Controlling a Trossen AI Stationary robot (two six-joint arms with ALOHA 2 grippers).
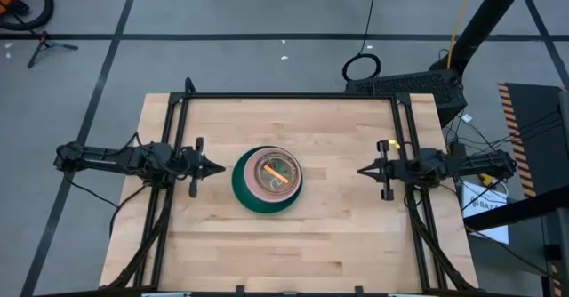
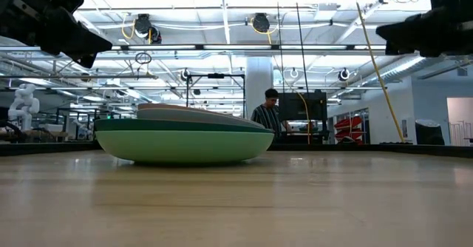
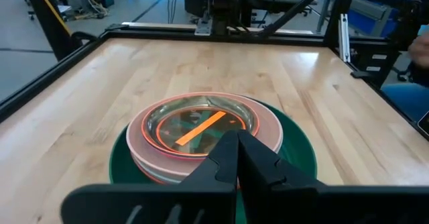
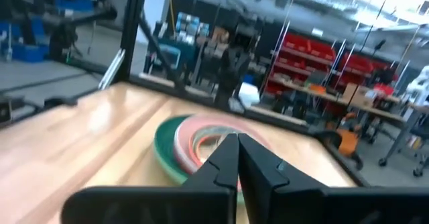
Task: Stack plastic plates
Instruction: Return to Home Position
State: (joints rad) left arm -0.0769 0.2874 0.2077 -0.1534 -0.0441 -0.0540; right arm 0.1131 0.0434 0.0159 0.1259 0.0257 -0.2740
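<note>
Plastic plates (image 1: pixel 267 181): one nested stack, lying flat, rims up, light green lowest, centred on table (image 1: pixel 293 252) between left gripper (image 1: pixel 219 166) and right gripper (image 1: pixel 361 169), both with fingers pressed together.

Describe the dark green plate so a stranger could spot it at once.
At the middle of the wooden table sits one stack of plates. Seen from above, the dark green plate is the widest, its rim ringing the smaller pink plates stacked inside it.
</note>
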